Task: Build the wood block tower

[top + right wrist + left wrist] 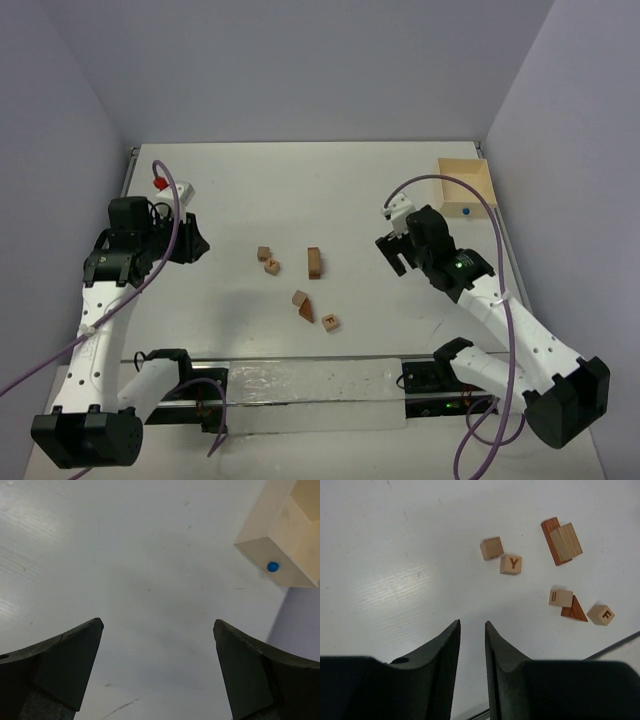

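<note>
- The small wood blocks lie loose in three clusters at the middle of the white table, between the two arms.
- The reddish-brown wooden bar has its long axis running from the near edge toward the far wall. A tan wooden oblong lies parallel to it, on it or against it; I cannot tell which.
- Left of the bar, a plain tan cube and a tan cube marked Y sit corner to corner.
- Nearer the arm bases, a tan cube with two dark strokes touches the reddish-brown wedge. The wedge's narrow tip is beside that cube. A tan cube marked F sits just beside the wedge.
- The left wrist view makes the letters most legible; the top view shows them small.
- The right wrist view shows bare table and the open light-wood square box with a blue dot.
- The left gripper has its fingers narrowly parted with nothing between them. The blocks are well apart from it, ahead and to the right in its view.
- The right gripper is spread wide over bare table and holds nothing. The blocks are well apart, to its left.
</note>
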{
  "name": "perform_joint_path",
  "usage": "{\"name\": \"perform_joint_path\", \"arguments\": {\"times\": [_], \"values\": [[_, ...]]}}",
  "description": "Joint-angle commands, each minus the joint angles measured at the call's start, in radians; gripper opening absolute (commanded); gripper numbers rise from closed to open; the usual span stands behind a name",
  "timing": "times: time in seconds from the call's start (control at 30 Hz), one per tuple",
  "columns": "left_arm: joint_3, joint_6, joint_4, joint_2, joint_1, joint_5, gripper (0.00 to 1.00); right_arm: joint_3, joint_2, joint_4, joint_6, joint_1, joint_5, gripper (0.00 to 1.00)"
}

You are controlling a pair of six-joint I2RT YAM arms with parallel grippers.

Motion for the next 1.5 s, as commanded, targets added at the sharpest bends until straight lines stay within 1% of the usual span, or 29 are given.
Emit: {"name": "perform_joint_path", "arguments": {"times": [0.0,0.07,0.13,0.17,0.2,0.23,0.3,0.4,0.43,0.5,0.53,0.57,0.63,0.67,0.77,0.9,1.1,1.2,1.27,1.37,1.47], "values": [[-0.008,-0.001,0.042,-0.012,0.005,0.059,0.31,0.072,0.053,0.027,-0.016,-0.003,-0.120,1.00],[-0.018,-0.015,0.072,0.008,0.004,0.062,0.30,0.089,0.072,0.040,-0.024,-0.001,-0.152,1.00],[-0.030,0.025,0.097,0.047,0.005,0.096,0.28,0.094,0.086,0.070,-0.054,0.014,-0.211,1.00],[-0.032,0.043,0.112,0.062,0.005,0.117,0.28,0.096,0.099,0.076,-0.080,0.020,-0.224,1.00],[-0.030,0.052,0.113,0.079,0.005,0.139,0.30,0.102,0.104,0.077,-0.084,0.023,-0.226,1.00],[-0.020,0.105,0.120,0.112,0.004,0.168,0.34,0.126,0.134,0.081,-0.108,0.044,-0.236,1.00],[0.010,0.170,0.114,0.168,-0.007,0.160,0.38,0.176,0.189,0.059,-0.120,0.062,-0.238,1.00],[0.154,0.342,-0.024,0.352,-0.048,0.195,0.42,0.317,0.334,-0.036,-0.123,0.071,-0.226,0.98],[0.187,0.443,-0.067,0.389,-0.066,0.204,0.42,0.376,0.385,-0.073,-0.120,0.071,-0.198,0.98],[0.312,0.681,-0.311,0.522,-0.071,0.264,0.41,0.474,0.451,-0.143,-0.101,0.071,-0.173,0.98],[0.348,0.907,-0.399,0.560,-0.074,0.295,0.43,0.518,0.481,-0.210,-0.084,0.070,-0.167,0.99],[0.392,0.996,-0.468,0.610,-0.083,0.278,0.44,0.578,0.520,-0.262,-0.075,0.069,-0.160,0.99],[0.473,1.089,-0.534,0.703,-0.099,0.256,0.47,0.690,0.593,-0.339,-0.063,0.069,-0.147,1.00],[0.499,1.108,-0.544,0.735,-0.106,0.242,0.47,0.734,0.624,-0.357,-0.056,0.069,-0.142,1.00],[0.571,1.157,-0.543,0.824,-0.117,0.228,0.48,0.784,0.662,-0.401,-0.060,0.069,-0.122,1.00],[0.589,1.202,-0.430,0.884,-0.138,0.177,0.45,0.819,0.691,-0.430,-0.097,0.066,-0.076,1.00],[0.617,1.327,-0.354,0.950,-0.170,0.189,0.47,0.827,0.701,-0.527,-0.111,0.055,-0.072,1.00],[0.594,1.352,-0.287,0.956,-0.201,0.187,0.47,0.844,0.708,-0.577,-0.104,0.013,-0.089,1.00],[0.543,1.401,-0.216,0.946,-0.227,0.181,0.47,0.867,0.719,-0.627,-0.082,-0.046,-0.124,1.00],[0.510,1.449,-0.212,0.937,-0.255,0.179,0.46,0.902,0.735,-0.655,-0.048,-0.131,-0.185,1.00],[0.476,1.489,-0.213,0.933,-0.291,0.168,0.45,0.880,0.726,-0.665,-0.037,-0.200,-0.214,1.00]]}}
